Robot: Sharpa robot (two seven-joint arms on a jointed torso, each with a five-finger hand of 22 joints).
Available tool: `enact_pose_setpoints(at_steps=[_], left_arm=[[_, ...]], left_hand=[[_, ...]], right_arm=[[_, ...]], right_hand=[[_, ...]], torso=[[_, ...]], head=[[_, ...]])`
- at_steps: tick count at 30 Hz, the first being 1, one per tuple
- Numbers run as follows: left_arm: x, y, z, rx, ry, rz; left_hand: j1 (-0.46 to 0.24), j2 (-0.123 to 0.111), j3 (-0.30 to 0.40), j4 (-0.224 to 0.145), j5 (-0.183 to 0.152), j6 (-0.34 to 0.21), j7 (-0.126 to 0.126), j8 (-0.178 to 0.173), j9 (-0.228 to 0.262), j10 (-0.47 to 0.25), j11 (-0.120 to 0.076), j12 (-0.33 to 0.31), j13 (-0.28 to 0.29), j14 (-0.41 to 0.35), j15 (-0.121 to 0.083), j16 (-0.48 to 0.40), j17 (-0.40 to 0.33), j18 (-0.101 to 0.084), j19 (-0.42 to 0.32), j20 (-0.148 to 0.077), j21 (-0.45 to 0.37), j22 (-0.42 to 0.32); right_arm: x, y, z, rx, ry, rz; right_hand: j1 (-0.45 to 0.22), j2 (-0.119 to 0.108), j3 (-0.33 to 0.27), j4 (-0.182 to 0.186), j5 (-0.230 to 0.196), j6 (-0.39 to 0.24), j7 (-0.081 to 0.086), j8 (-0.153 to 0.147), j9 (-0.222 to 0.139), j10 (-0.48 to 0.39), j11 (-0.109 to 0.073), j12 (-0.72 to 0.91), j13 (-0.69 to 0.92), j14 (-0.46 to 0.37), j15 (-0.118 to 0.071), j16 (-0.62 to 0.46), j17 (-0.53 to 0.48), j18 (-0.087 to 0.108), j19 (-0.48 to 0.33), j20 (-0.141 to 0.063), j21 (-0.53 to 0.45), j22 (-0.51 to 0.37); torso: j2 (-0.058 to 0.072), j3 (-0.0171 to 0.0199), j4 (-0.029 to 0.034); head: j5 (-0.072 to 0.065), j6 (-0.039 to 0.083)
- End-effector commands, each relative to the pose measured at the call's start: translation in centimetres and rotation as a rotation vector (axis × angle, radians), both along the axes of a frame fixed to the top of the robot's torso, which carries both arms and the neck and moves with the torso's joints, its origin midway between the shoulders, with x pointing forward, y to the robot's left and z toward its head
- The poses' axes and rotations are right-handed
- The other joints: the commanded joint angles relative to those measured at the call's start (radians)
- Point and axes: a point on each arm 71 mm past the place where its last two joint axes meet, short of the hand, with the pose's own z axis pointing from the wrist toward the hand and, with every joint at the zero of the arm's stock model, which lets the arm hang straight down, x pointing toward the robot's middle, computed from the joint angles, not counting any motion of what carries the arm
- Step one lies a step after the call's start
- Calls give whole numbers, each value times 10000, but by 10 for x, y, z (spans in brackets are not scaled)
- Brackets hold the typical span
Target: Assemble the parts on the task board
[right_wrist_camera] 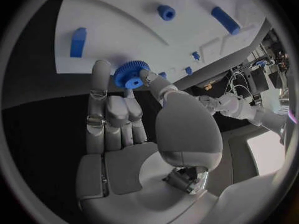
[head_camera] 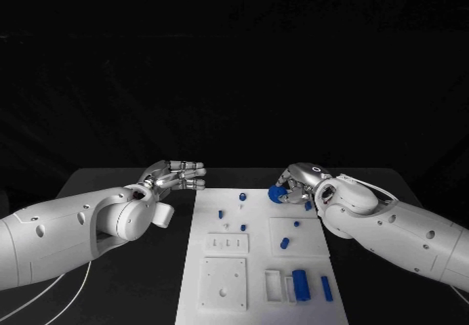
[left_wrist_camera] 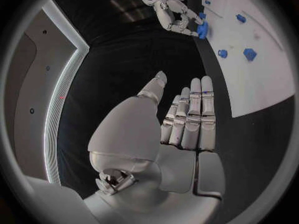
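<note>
Gear (right_wrist_camera: pixel 131 75) sits pinched in the right hand (head_camera: pixel 296 184), fingertips closed on it, at the far right edge of the task board (head_camera: pixel 256 306); in the right wrist view it is a blue toothed wheel held between thumb and a finger, other fingers curled in toward the palm; left hand (head_camera: pixel 177 175) hovers just off the board's far left edge, fingers extended side by side, holding nothing; judgement: task is early to midway; several small blue pegs (head_camera: pixel 241 196) stand or lie on the far half of the board, one more blue piece (head_camera: pixel 284 242) mid-board, and long blue bars (head_camera: pixel 301 284) lie in the near right tray area, apparently not placed; whether any peg is fully seated I cannot tell; the gear is not yet set on the board; room: board's centre is open between the hands; black table (head_camera: pixel 93 179) flanks it on both sides; right hand is close to the board edge and to nearby pegs, so lowering the gear risks a bump; left arm is well apart from the parts.
</note>
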Motion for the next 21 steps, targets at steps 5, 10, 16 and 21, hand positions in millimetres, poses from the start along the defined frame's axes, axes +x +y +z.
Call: enact_pose_setpoints(at_steps=[5, 10, 16, 21], left_arm=[[-1, -3, 2, -50, -58, -188], [-1, -5, 2, -63, -45, -232], [-1, -7, 2, -81, -37, -285], [-1, -7, 2, -90, -31, -305]], left_hand=[[20, -5, -3, -36, -49, -44, -1, -29, -12, -64, -28, 52, 16, -50, 44, -18, 12, -78, -71, 2, 30, -9], [20, -5, -3, -36, -49, -44, -1, -29, -12, -64, -28, 52, 16, -50, 44, -18, 12, -78, -71, 2, 30, -9], [14, -2, 8, -21, -44, -59, 3, -28, -12, -63, -29, 52, 16, -51, 45, -16, 14, -76, -76, 5, 37, -12], [14, -2, 8, -21, -44, -59, 3, -28, -12, -63, -29, 52, 16, -51, 45, -16, 14, -76, -76, 5, 37, -12]], right_arm=[[-9, 33, 14, -158, -972, 566], [-15, 56, 15, -194, -1325, 1033], [-21, 83, 6, -342, -1435, 1571], [-23, 96, -2, -452, -1394, 1813]], right_hand=[[68, -59, 22, 114, -132, 182, -36, 20, 45, 83, -21, 24, 0, 24, -43, 36, 20, -26, 355, -34, -70, 19], [91, -98, 60, 177, -206, 178, -37, 22, 46, 75, -15, -15, -33, 25, -34, 18, 2, -30, 356, -26, -87, 24], [114, -127, 121, 207, -241, 177, -36, 19, 42, 80, -14, -26, -43, 25, -34, 6, -10, -31, 358, -25, -91, 31], [116, -143, 161, 223, -260, 173, -34, 19, 41, 77, -9, -40, -55, 22, -29, -5, -24, -30, 357, -21, -96, 37]], torso=[[18, -5, 19], [24, -3, 37], [33, -1, 38], [41, 13, 35]], head=[[32, 56], [45, 101], [146, 95], [173, 92]])
